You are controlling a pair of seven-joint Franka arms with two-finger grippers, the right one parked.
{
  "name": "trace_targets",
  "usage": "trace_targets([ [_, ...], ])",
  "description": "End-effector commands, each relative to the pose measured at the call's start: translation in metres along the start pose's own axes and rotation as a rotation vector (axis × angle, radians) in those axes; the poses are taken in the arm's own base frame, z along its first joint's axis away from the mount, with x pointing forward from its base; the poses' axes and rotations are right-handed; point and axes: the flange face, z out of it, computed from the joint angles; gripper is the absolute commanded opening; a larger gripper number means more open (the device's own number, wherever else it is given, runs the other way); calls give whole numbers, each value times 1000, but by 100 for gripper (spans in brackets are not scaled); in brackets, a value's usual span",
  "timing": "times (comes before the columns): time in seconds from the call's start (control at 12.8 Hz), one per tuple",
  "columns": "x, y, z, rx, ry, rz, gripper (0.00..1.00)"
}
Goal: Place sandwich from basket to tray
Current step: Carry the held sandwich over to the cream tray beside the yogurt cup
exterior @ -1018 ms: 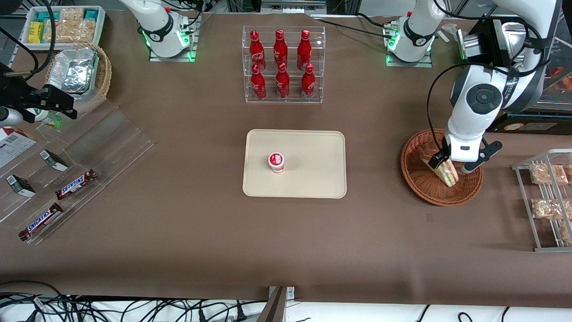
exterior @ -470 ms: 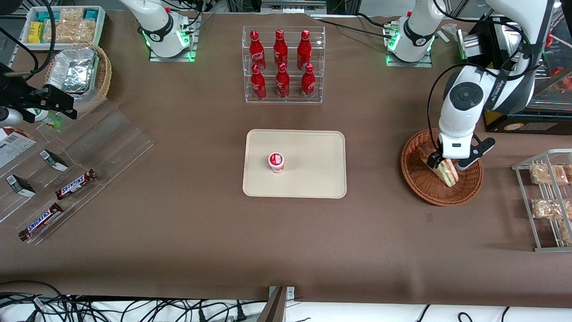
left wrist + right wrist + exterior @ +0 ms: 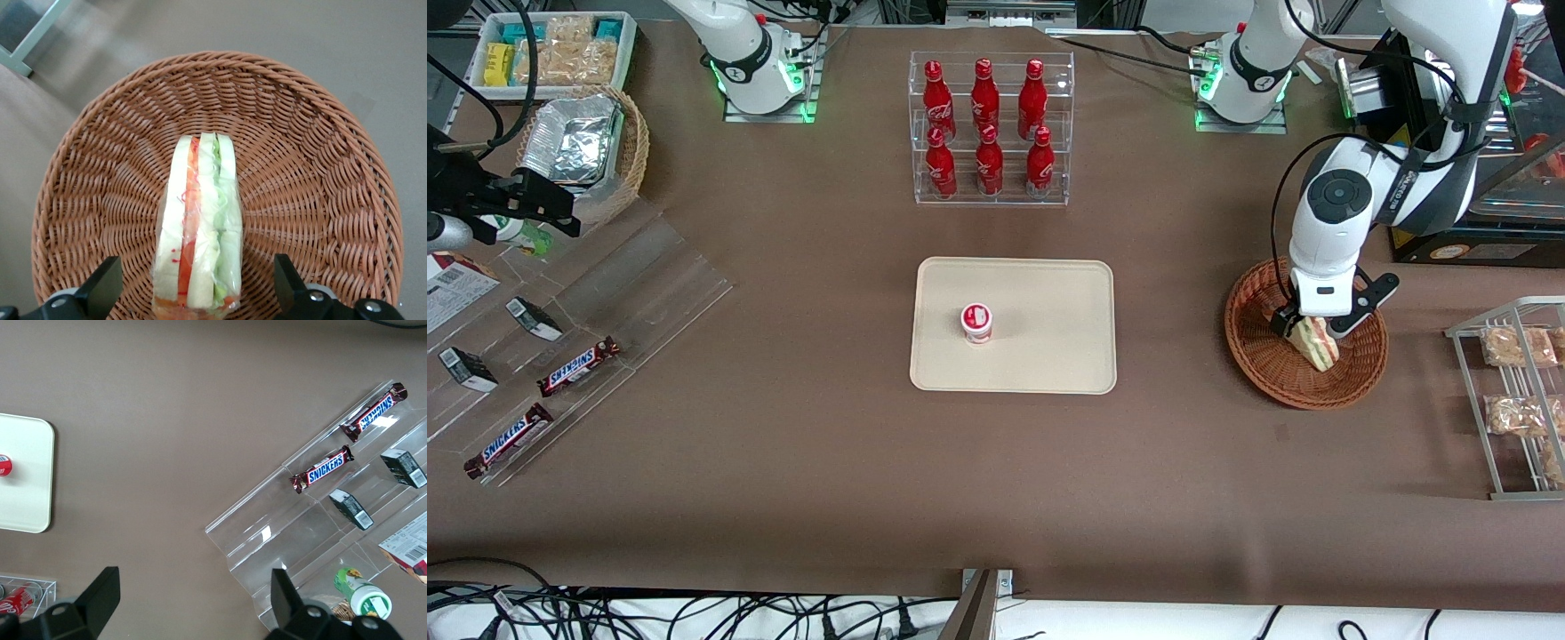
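Presently: gripper (image 3: pixel 197 293) spread wide astride sandwich (image 3: pixel 199 230) in basket (image 3: pixel 320 167); slick wrap risks slipping when squeezed.

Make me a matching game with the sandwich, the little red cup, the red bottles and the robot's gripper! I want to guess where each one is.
Things:
1. sandwich
2. red cup
3. red bottles
4. gripper

Places:
A. in the clear rack
B. on the tray
C. in the basket
D. open, one finger on each side of the sandwich

Pairs: 1-C, 2-B, 3-A, 4-D
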Motion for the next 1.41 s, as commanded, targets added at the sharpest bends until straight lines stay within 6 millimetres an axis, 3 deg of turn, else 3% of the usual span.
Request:
trace_targets([
  [0.0,-6,-2,4,-7,10,-6,100],
  [0.08,-6,-3,5,-4,17,-1,90],
  [0.31,-7,-3,5,5,39,5,46],
  [0.47,-7,-3,4,5,41,4,38],
  [0.7,0,0,-5,-5,56,2,34],
  [1.02,19,14,-43,89,63,85,34],
  [1.17,29,22,-78,66,-14,144,30],
  [1.33,38,34,-123,34,-127,314,32],
])
